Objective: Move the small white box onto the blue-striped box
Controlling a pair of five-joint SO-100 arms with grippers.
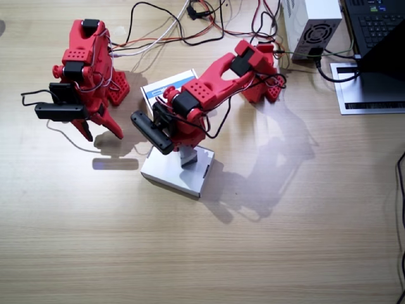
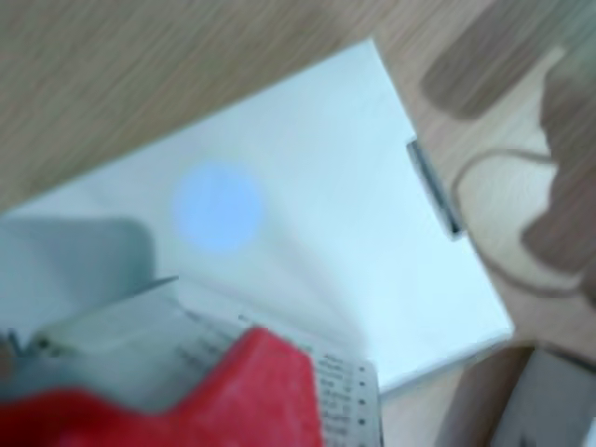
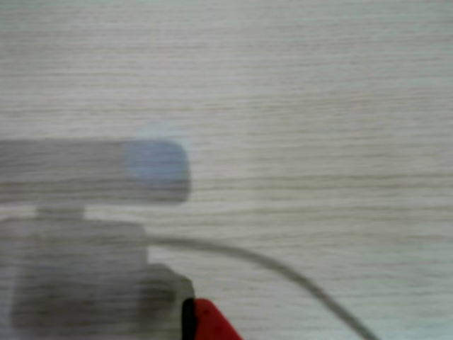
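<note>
The left gripper (image 1: 185, 154) is gripping the small white box (image 1: 188, 156) over the plain white box (image 1: 177, 170). It could be dropped there, on the wrong box. Just beyond, the blue-striped box (image 1: 166, 87) is sitting half hidden under the left arm, nothing on it. The right gripper (image 1: 101, 130) is hanging idle; I cannot tell its opening.

No text is sharp enough to read
</note>
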